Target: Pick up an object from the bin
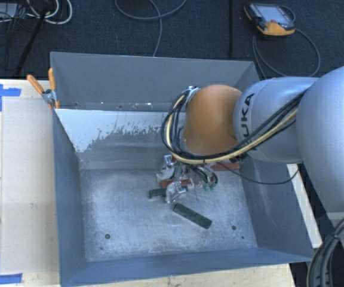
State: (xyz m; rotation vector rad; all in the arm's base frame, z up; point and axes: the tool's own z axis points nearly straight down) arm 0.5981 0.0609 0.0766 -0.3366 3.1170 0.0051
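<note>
Closest to view, the robot's thick grey arm (315,124) reaches in from the right, with an orange cover (211,121) and looped cables (172,130) at its wrist. Beneath them the pincer (173,187) hangs low over the middle of the grey metal bin (100,220). Whether the pincer is open or closed cannot be told. A small dark green piece (157,192) lies just beside it on the left, and a reddish-brown bit (184,184) sits right against it. A longer dark green flat strip (192,215) lies tilted on the bin floor, nearer the front wall.
</note>
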